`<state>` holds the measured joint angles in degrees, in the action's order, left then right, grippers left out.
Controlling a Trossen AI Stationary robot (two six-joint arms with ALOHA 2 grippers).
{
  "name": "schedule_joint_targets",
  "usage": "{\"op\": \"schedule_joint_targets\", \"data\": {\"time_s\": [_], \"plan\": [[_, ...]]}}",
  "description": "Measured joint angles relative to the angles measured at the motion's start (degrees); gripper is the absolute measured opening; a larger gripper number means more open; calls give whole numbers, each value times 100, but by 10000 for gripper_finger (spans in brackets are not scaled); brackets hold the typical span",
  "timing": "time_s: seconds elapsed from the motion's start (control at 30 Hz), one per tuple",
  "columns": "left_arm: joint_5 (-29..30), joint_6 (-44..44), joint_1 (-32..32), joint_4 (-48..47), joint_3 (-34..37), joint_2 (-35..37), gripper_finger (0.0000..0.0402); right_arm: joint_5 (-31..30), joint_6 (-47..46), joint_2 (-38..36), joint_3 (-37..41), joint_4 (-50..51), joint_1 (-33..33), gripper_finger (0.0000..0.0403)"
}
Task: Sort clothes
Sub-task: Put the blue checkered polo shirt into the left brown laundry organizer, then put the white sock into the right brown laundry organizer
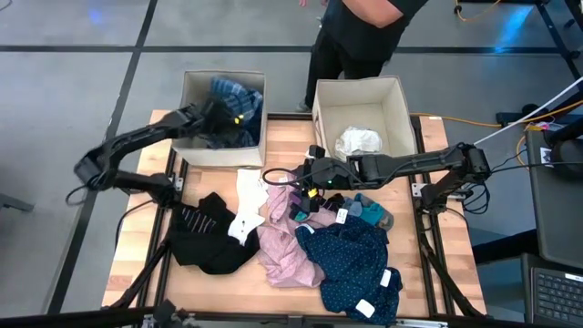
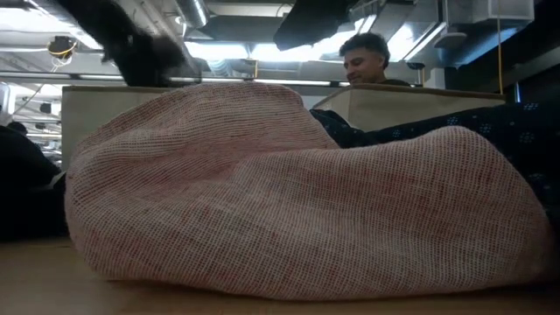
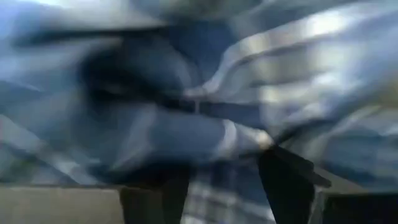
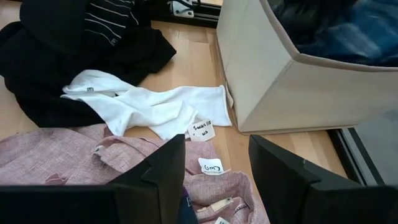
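Over the left of 2 beige fabric bins [image 1: 193,146], the left hand [image 1: 230,117] sits down among the folds of a blue plaid shirt [image 1: 239,98], and the blurred left wrist view shows 2 dark fingers [image 3: 287,180] set apart with plaid cloth filling the frame; whether they grip it cannot be told. The second beige bin [image 1: 401,118], just beside the first at the far edge of the wooden bench [image 1: 146,241], holds 1 crumpled white garment [image 1: 357,141]. A person in dark clothes [image 1: 351,36] stands behind that bin, cut off at the frame's top.

The right hand [image 1: 301,178] hovers with fingers part open, most likely holding a small dark item, over the middle of the bench, above the far end of the pile. Below it lie a pink woven garment [image 1: 282,246], a white garment [image 1: 248,205] and small paper tags [image 4: 201,130].

The pile runs across the bench: a black garment with white stripes [image 1: 205,237] at the left, the pink piece in the middle, a navy dotted garment [image 1: 351,264] at the right, reaching the near edge, and small teal socks [image 1: 369,211] beyond it. How many socks cannot be counted. Bare wood shows along the left side and the right edge.

From bench height the pink garment [image 2: 297,201] blocks much of the view.
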<state>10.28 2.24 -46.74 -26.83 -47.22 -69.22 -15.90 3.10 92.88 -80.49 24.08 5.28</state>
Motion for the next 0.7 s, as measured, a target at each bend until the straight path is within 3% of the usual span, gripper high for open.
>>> {"op": "schedule_joint_targets", "data": {"time_s": [0.2,0.3,0.43,0.7], "plan": [[-39,-178,672,-207,-348,1414,172,0,10,0,0,2,-2,177],[-471,-200,1167,131,-281,1945,172,1,106,0,0,-5,-4,177],[-1019,-348,2127,332,-57,2320,172,164,135,-40,-1,-29,46,177],[-801,-1137,4348,970,717,2498,172,198,181,3,-4,-7,441,177]]}}
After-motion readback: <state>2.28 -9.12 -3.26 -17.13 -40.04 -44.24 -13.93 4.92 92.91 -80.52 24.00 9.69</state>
